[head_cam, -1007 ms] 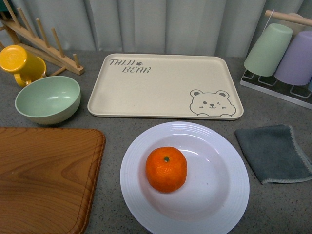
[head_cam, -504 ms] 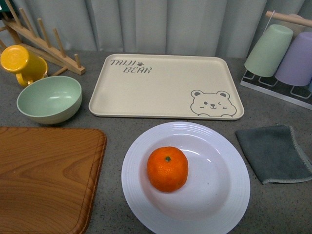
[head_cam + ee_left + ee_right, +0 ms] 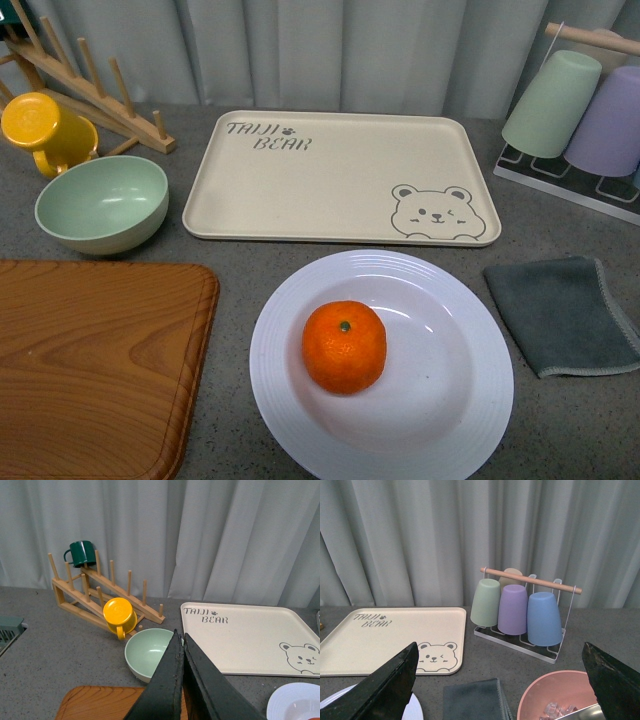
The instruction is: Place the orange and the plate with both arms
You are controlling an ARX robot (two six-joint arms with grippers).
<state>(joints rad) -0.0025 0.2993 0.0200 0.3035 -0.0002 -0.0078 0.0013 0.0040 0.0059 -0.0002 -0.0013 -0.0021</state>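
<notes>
The orange (image 3: 344, 346) sits in the well of the white ridged plate (image 3: 470, 400) at the front of the grey counter in the front view. Neither arm shows in the front view. In the left wrist view my left gripper (image 3: 179, 632) is shut and empty, held above the counter near the pale green bowl (image 3: 145, 650); an edge of the plate (image 3: 295, 702) shows there. In the right wrist view my right gripper (image 3: 502, 657) is open wide and empty, above the grey cloth (image 3: 472, 700); a sliver of the plate (image 3: 415, 711) shows.
The beige bear tray (image 3: 340, 175) lies behind the plate. A wooden board (image 3: 90, 360) is front left, the green bowl (image 3: 100, 205) and yellow mug (image 3: 40, 125) by a wooden rack far left. The cloth (image 3: 565, 315) and cup rack (image 3: 580, 110) are right. A pink bowl (image 3: 555, 695) shows.
The front view shifted very slightly between one second ago and half a second ago; since then nothing has visibly moved. The orange stays in the plate.
</notes>
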